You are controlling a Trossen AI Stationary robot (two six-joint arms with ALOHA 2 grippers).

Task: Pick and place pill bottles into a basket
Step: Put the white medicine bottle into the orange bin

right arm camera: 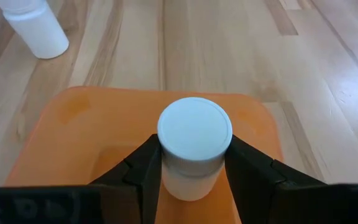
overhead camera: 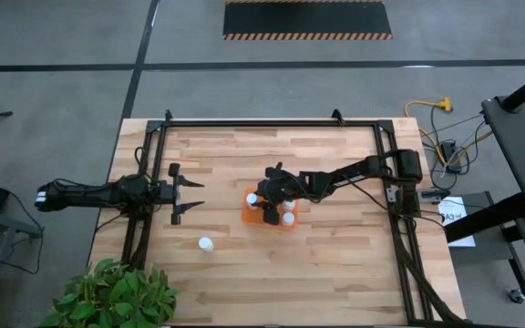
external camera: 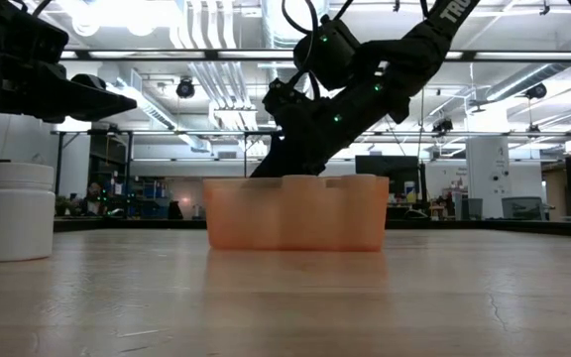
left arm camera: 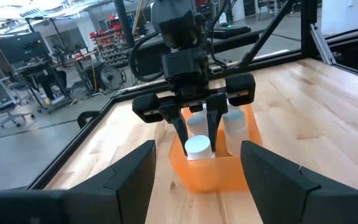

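Observation:
The orange basket [overhead camera: 272, 222] [left arm camera: 219, 174] sits mid-table. My right gripper [right arm camera: 193, 149] reaches down into its left end and is shut on a white pill bottle [left arm camera: 197, 147] [right arm camera: 194, 127]. Two more pill bottles [left arm camera: 235, 122] stand upright in the basket to the right of it. Another pill bottle [overhead camera: 206, 244] [external camera: 18, 210] stands on its base on the table, nearer the front edge and left of the basket. My left gripper [overhead camera: 190, 193] [left arm camera: 197, 180] waits open at the table's left, pointing at the basket. My right gripper pinches the bottle's body just under the cap [right arm camera: 188, 177] between its two fingers [right arm camera: 143, 171], one on each side. The fingers slant down from the table's right. The bottle stands upright inside the basket's left end; whether its base rests on the floor is hidden.
A dark metal frame [overhead camera: 272, 123] runs along the table's far side and both arm bases. A leafy plant [overhead camera: 112, 296] overhangs the near left corner. Bare wood lies in front of and behind the basket.

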